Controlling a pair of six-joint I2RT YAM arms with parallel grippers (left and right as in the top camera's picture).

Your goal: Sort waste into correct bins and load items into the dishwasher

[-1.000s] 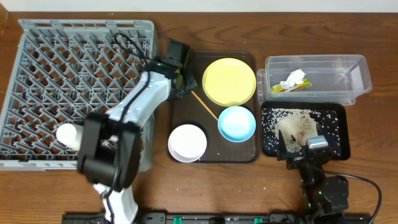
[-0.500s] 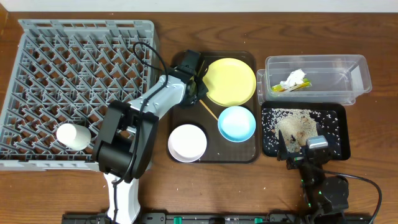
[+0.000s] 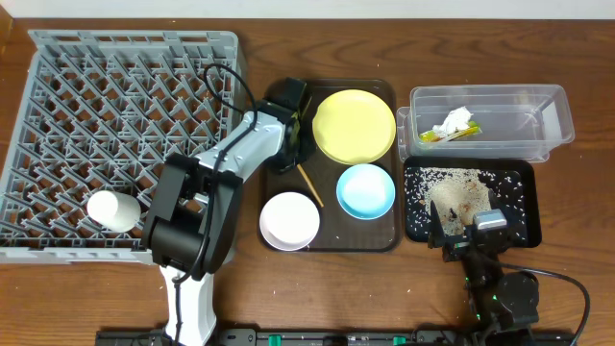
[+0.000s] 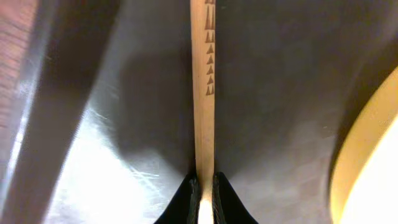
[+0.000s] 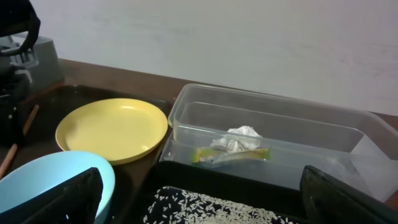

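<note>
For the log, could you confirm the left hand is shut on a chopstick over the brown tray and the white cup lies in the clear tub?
No: the overhead view shows the white cup in the grey rack; the left hand is shut on a chopstick over the brown tray.

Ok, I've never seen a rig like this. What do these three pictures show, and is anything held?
Two robot arms work at a table. One picture looks down from above; the other two come from cameras on the wrists. The left arm reaches onto a brown tray, its jaws shut on a wooden chopstick, seen close up in its wrist view. The right arm holds nothing, jaws open by a black tray of rice scraps. The brown tray also carries a yellow plate, blue bowl and white bowl. A white cup lies in the grey rack. A clear tub holds crumpled paper and a wrapper.
</note>
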